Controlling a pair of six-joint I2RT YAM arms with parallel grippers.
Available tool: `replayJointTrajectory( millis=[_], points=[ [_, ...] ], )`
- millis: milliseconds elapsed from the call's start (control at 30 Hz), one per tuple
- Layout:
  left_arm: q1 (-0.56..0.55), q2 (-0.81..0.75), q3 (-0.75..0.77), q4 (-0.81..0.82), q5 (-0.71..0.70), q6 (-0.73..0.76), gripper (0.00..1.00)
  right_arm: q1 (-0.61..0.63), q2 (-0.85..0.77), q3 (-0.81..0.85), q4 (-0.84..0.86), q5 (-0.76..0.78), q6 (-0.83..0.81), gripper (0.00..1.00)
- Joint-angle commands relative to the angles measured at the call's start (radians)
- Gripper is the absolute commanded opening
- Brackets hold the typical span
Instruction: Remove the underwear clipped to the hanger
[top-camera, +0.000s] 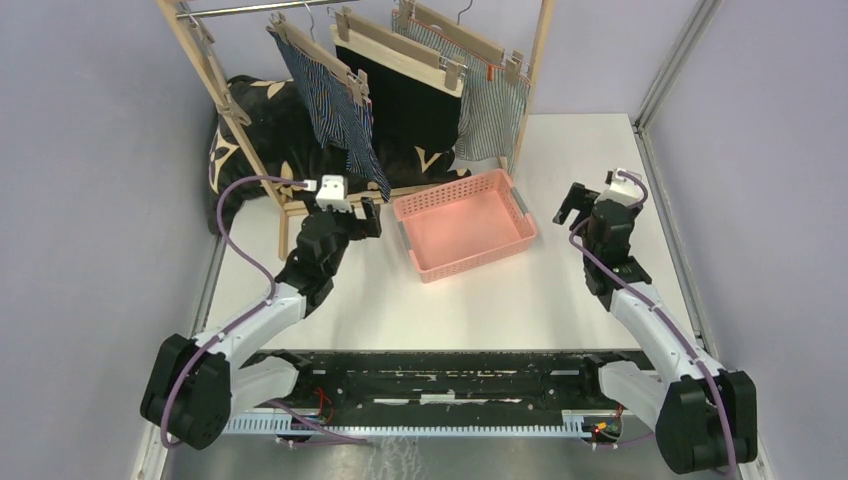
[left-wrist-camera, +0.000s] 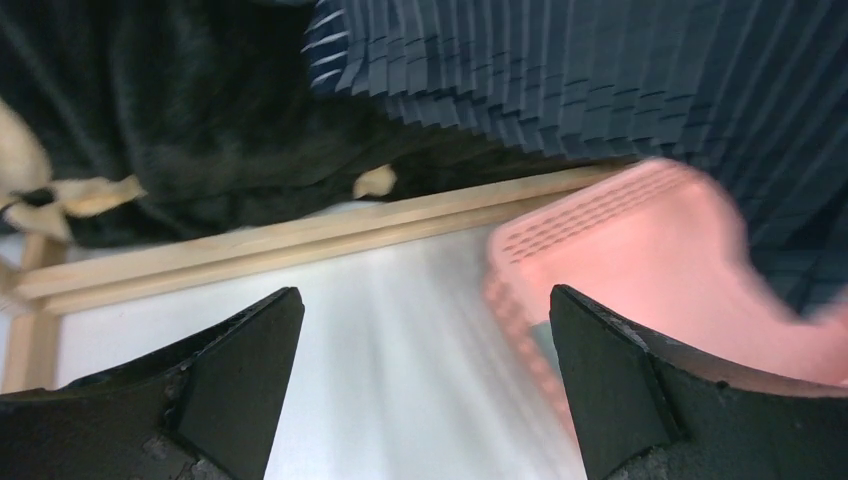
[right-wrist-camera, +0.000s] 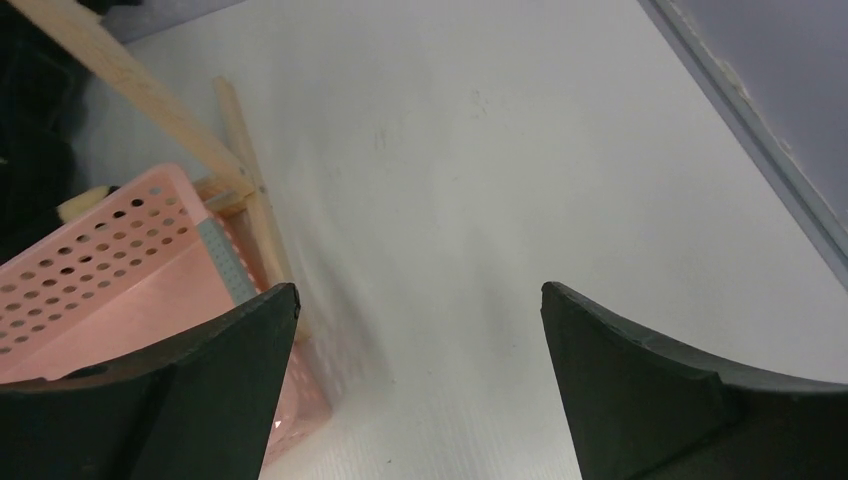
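Here the white table (top-camera: 600, 170) lies under both pairs of jaws, and the wooden rack (top-camera: 205, 80) stands beyond them at its far side. A black floral blanket (top-camera: 250, 110) is heaped behind the rack's lower rail, ahead and to the left of the left gripper (left-wrist-camera: 425, 300). Three boxers hang from clip hangers (top-camera: 320, 55) on the rack: the navy striped pair (top-camera: 335, 105), the plain black pair (top-camera: 410, 100) and the grey-and-white striped pair (top-camera: 490, 115). The navy pair's hem hangs just ahead of and above the left jaws, which stand spread wide with nothing between them; whether they touch the cloth cannot be told. The black and grey-striped pairs hang further off to those jaws' right. The pink basket (top-camera: 450, 190) sits on the table just to the right of the left jaws and to the left of the right gripper (right-wrist-camera: 420, 290). The right jaws are likewise spread, empty, over bare table, well apart from all three pairs.
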Motion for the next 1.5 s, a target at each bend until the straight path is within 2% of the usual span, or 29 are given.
replayJointTrajectory(
  millis=[0, 67, 200, 300, 567, 700, 867, 1067, 1167, 1300, 1367, 1400, 1467],
  points=[
    [-0.137, -0.055, 0.129, -0.062, -0.125, 0.063, 0.99, 0.001, -0.085, -0.118, 0.204, -0.160, -0.031, 1.00],
    [-0.200, -0.041, 0.221, -0.143, -0.174, 0.090, 0.99, 0.001, -0.102, -0.136, 0.226, -0.162, -0.044, 1.00],
    [-0.339, 0.006, 0.395, -0.257, -0.304, 0.165, 0.99, 0.000, -0.075, -0.054, 0.104, -0.166, -0.081, 1.00],
    [-0.406, 0.039, 0.519, -0.315, -0.340, 0.183, 0.99, 0.002, -0.024, -0.011, 0.052, -0.194, -0.083, 1.00],
    [-0.592, 0.102, 0.851, -0.491, -0.535, 0.247, 0.99, 0.002, 0.092, 0.043, 0.043, -0.253, -0.054, 1.00],
    [-0.661, 0.108, 0.991, -0.528, -0.553, 0.305, 0.99, 0.002, 0.089, 0.041, 0.053, -0.279, -0.050, 1.00],
    [-0.665, 0.061, 1.063, -0.460, -0.549, 0.393, 0.99, 0.002, 0.029, 0.031, 0.063, -0.335, -0.068, 1.00],
    [-0.663, 0.137, 1.306, -0.428, -0.786, 0.645, 0.99, 0.002, -0.003, 0.048, 0.054, -0.444, -0.038, 1.00],
    [-0.662, 0.188, 1.432, -0.480, -0.827, 0.682, 0.99, 0.003, -0.009, 0.050, 0.052, -0.462, -0.031, 1.00],
    [-0.646, 0.233, 1.562, -0.567, -0.840, 0.643, 0.94, 0.004, -0.026, 0.052, 0.043, -0.477, -0.024, 0.99],
    [-0.591, 0.286, 1.669, -0.698, -0.814, 0.570, 0.94, 0.005, -0.038, 0.058, 0.037, -0.491, -0.014, 0.98],
    [-0.553, 0.321, 1.751, -0.800, -0.762, 0.496, 0.95, 0.006, -0.041, 0.061, 0.035, -0.496, -0.010, 0.98],
    [-0.418, 0.413, 1.914, -1.038, -0.530, 0.325, 0.98, 0.009, -0.050, 0.064, 0.031, -0.505, -0.002, 0.99]
  ],
)
